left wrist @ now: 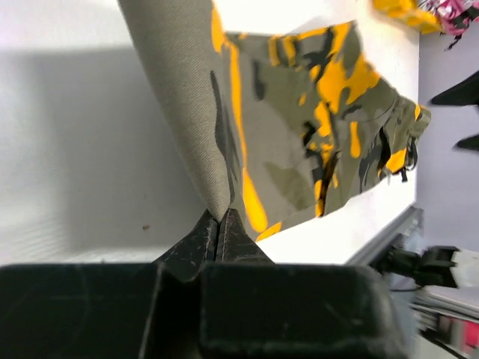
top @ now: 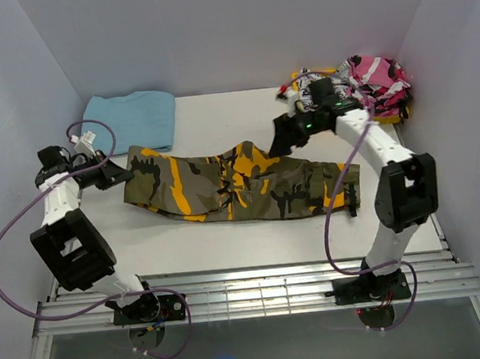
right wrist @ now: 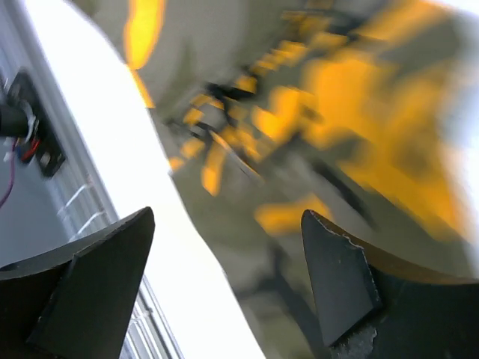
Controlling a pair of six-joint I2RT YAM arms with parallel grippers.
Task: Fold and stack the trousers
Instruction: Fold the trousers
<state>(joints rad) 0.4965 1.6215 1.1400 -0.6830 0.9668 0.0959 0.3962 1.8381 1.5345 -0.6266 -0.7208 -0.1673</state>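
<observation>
Stretched lengthwise across the middle of the tabletop (top: 229, 243): the trousers (top: 240, 184), one end toward the left arm (top: 62, 212), the other, with dangling straps (top: 351, 197), toward the right arm (top: 380, 146). Soft woven cloth, probably light and limp rather than stiff; likely to sag and trail if lifted from a single point. Better taken at a hem or waistband corner than mid-panel. By the look of the weave, neither slippery nor fragile.

Left jaws pressed together on the cloth's left edge, with fabric rising taut from the pinch. Right jaws wide apart above the far edge near the middle, nothing between them, in a blurred wrist view.

Bare tabletop in front, toward the near rail (top: 257, 283): room for a fold. Behind, a blue towel (top: 134, 117) just beside the far left corner, and a heap of other garments (top: 375, 84) in the far right corner. Side walls (top: 16, 123) close on both flanks.
</observation>
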